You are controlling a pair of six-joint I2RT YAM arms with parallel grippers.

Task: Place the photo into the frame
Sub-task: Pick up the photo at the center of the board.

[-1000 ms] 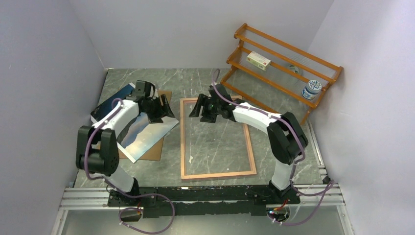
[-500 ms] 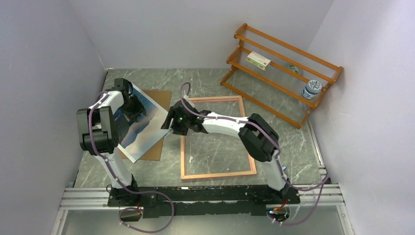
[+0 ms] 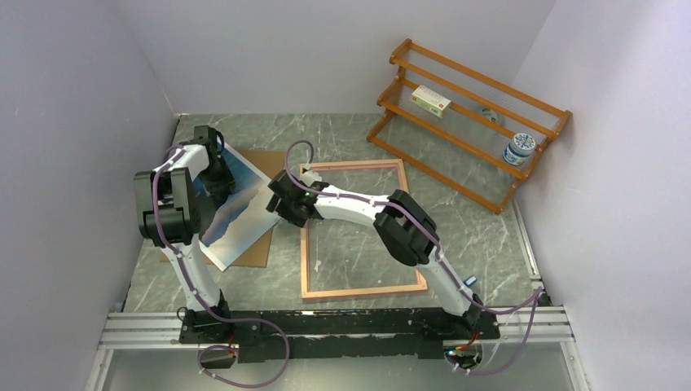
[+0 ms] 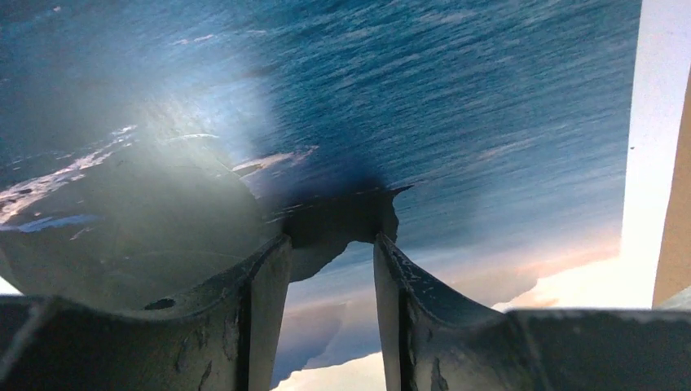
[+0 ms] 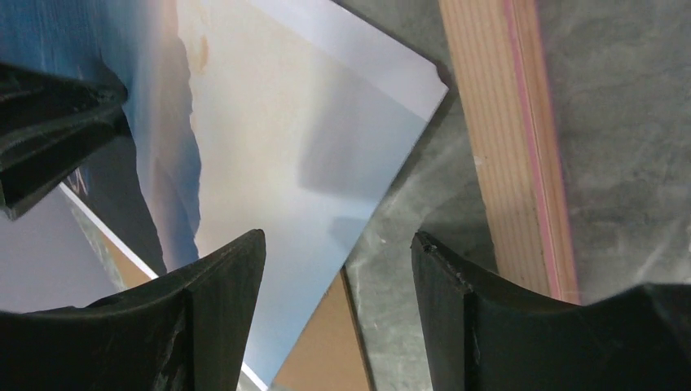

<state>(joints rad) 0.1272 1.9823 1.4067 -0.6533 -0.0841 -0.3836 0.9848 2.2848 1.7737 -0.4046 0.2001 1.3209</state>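
Observation:
The photo [image 3: 240, 213], a blue sea print with pale clouds, lies face up on the brown backing board [image 3: 254, 251] at the left. The frame [image 3: 305, 244] lies wood-coloured side up in the middle of the table. My left gripper [image 3: 217, 179] is partly open, its tips down over the photo's blue part [image 4: 456, 106]. My right gripper [image 3: 277, 205] is open and low over the photo's right corner [image 5: 326, 138]. One finger is over the print and the other over bare table beside the frame's left rail [image 5: 501, 138]. Nothing is between either pair of jaws.
An orange wooden rack [image 3: 464, 122] stands at the back right with a small box [image 3: 430, 100] and a jar [image 3: 519, 149] on it. Grey walls close in on the left, back and right. The metal rail [image 3: 326, 326] with the arm bases runs along the near edge.
The photo still lies flat on the board. The left gripper has moved back-left. The right gripper swung left from the frame to the photo's right edge.

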